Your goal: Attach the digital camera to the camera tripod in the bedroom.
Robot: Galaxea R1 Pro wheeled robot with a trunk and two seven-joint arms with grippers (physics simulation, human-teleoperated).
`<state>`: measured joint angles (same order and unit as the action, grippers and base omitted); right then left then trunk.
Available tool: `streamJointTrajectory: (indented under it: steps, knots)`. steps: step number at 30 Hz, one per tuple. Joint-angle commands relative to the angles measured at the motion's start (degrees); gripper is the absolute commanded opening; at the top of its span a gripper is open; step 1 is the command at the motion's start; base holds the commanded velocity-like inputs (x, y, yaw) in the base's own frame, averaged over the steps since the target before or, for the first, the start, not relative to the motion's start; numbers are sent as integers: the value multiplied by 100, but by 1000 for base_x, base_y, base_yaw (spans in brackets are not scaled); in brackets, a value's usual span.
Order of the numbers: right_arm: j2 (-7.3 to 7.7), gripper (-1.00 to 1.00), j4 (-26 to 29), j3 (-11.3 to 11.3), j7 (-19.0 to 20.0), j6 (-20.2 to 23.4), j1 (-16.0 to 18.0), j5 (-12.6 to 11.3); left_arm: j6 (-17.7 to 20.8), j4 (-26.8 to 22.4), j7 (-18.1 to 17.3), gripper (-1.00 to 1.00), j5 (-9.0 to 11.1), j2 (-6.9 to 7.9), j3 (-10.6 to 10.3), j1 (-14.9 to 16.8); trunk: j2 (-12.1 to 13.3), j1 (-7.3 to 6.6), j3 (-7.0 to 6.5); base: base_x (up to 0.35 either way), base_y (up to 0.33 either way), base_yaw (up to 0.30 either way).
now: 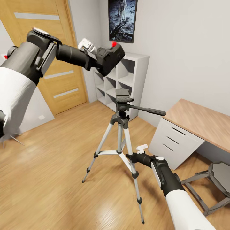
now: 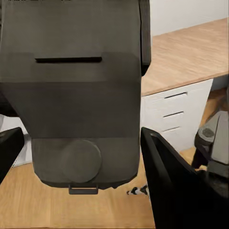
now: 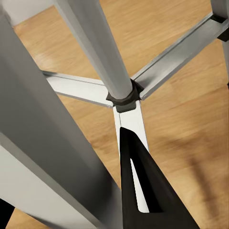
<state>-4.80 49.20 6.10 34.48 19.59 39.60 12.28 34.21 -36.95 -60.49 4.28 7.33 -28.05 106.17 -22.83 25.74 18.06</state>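
No brand, label or readable writing shows on any surface.

In the head view the left arm reaches from the upper left of the frame toward the upper centre, its forearm angled slightly down. The left gripper (image 1: 103,59) is closed on the digital camera (image 1: 111,57), a black box with a red mark on its top corner. In the left wrist view the digital camera (image 2: 78,95) sits between two dark fingers (image 2: 171,186), its grey back showing a thin slot and a round disc.

The camera is held above and slightly left of the camera tripod (image 1: 123,127), clear of its dark head plate. The tripod stands at frame centre on the wood floor (image 1: 48,185), its pan handle pointing right toward the desk (image 1: 201,121).

The right arm rises from the lower right of the frame; the right gripper (image 1: 129,157) is at the tripod's near leg, just beside the silver brace. In the right wrist view one dark finger (image 3: 148,191) lies against a tripod (image 3: 102,62) brace; how far it is open cannot be told.

A white shelf (image 1: 127,76), oak door (image 1: 48,57) and poster (image 1: 123,19) stand behind.
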Motion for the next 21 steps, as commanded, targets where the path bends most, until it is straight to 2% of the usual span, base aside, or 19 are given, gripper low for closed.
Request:
streamJointTrajectory:
  steps: [1, 2, 7, 21]
  knots:
    - [-4, -100, -191, 45, 25, -10, 4, 412, -668, 633, -498, -100, -572, -212, -23, 163, -9, 5, 12, 0, 0, 0]
    - [-4, -100, -191, 46, 24, -9, 4, 413, -848, 764, -639, -100, -691, -243, -14, 190, -9, 5, 12, 0, 0, 0]
    - [-3, -100, -191, 47, 24, -19, 4, 409, -1111, 904, -915, -100, -871, -242, -2, 230, -9, 5, 12, 0, 0, 0]
    - [-3, -100, -191, 49, 8, -22, 4, 407, -1178, 776, -1589, -100, -957, -193, 11, 244, -9, 5, 12, 0, 0, 0]
